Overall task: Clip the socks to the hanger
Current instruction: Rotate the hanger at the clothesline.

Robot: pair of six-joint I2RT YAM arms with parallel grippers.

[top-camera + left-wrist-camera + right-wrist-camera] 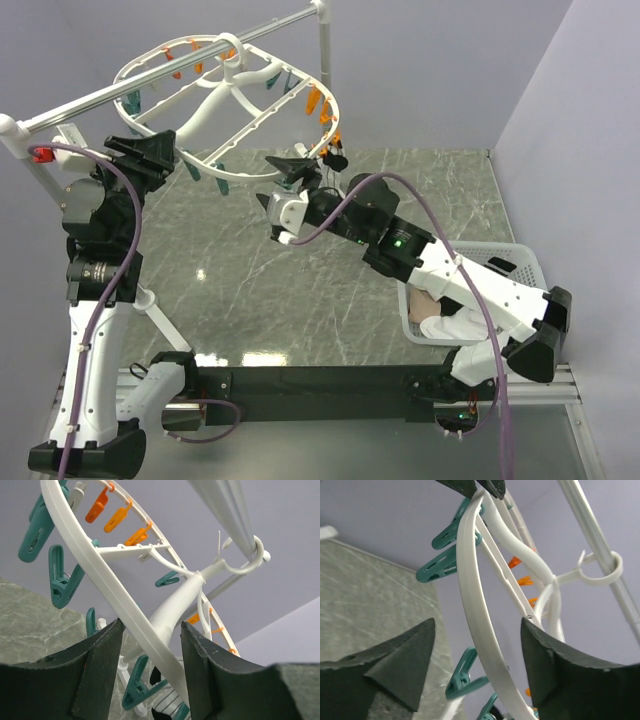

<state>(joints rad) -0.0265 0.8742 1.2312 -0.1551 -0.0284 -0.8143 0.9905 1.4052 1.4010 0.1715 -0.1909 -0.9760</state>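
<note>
Lilac walls (420,70) enclose a grey marbled bench (300,300) in the top external view. I see a silver rail (120,90) crossing the upper left, and the hanger (213,108) is hooked on it, tilted, with orange clips (322,105) and teal clips (130,100) along its rim. The left pincer (172,152) is at the hanger's left rim. The right pincer (303,160) is at the near right rim. Black socks (336,158) hang from that right rim, just beside the right pincer. A white basket (505,262) sits at the right under the right arm and holds a white sock (455,325) and a pinkish-beige sock (425,298).

Left wrist view: the left pincer (151,625) straddles the hanger (85,555) rim, with its jaws drawn in close on either side. I cannot tell whether they are pressing on the rim. The hook (245,562) wraps the rail (225,510). A striped sock (167,707) shows at the lower edge, between the fingers and beside a teal clip (135,687).

Right wrist view: the right pincer (477,625) is released. Its jaws are spread wide, and the hanger (470,580) rim passes between them with a gap on the left side. Teal clips (440,567) hang off the rim, and the hook (600,572) rides the rail (590,520).
</note>
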